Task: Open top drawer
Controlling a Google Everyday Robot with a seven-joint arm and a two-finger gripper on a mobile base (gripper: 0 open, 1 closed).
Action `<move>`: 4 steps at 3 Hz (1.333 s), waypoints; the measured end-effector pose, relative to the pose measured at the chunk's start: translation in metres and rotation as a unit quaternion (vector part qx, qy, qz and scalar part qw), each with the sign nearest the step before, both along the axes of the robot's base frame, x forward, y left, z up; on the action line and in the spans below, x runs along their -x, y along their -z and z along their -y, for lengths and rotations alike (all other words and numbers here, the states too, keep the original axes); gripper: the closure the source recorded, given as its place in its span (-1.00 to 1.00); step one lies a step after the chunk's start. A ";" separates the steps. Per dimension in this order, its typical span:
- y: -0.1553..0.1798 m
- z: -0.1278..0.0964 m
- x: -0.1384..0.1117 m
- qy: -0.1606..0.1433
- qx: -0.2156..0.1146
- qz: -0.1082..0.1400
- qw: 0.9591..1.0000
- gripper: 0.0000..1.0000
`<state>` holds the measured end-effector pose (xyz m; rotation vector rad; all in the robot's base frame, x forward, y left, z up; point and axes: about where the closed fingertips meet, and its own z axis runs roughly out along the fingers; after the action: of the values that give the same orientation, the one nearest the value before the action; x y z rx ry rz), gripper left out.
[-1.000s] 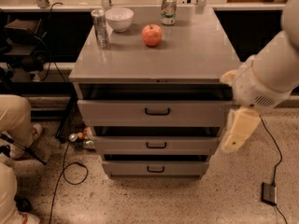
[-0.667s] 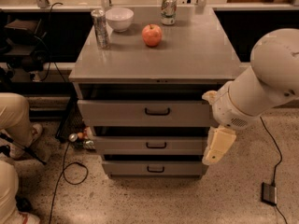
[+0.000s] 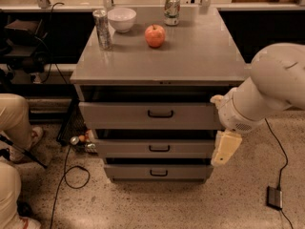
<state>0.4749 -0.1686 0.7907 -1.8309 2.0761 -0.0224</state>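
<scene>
The tool [image 3: 226,148] hangs pointing down, holding nothing. It is fully open. The top drawer [image 3: 119,116] sits at its ten o'clock, just under the counter [image 3: 190,56], slightly out. It looks stiff, weighty metal, so take the small black handle [image 3: 160,113] at centre.

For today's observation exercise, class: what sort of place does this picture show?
Probably a robot test lab: a grey drawer cabinet on a speckled floor, loose cables trailing, and a robot arm whose claw hangs by the cabinet's right front edge.
</scene>
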 end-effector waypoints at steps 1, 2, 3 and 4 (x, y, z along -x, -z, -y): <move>0.043 0.035 -0.042 0.004 0.033 0.026 0.999 -1.00; 0.085 0.059 -0.083 0.007 0.057 0.043 0.997 -1.00; 0.119 0.065 -0.121 0.003 0.060 0.064 0.996 -1.00; 0.127 0.056 -0.144 -0.008 0.055 0.088 0.995 -1.00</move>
<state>0.6191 -0.2246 0.6639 -1.8358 1.9726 -0.2889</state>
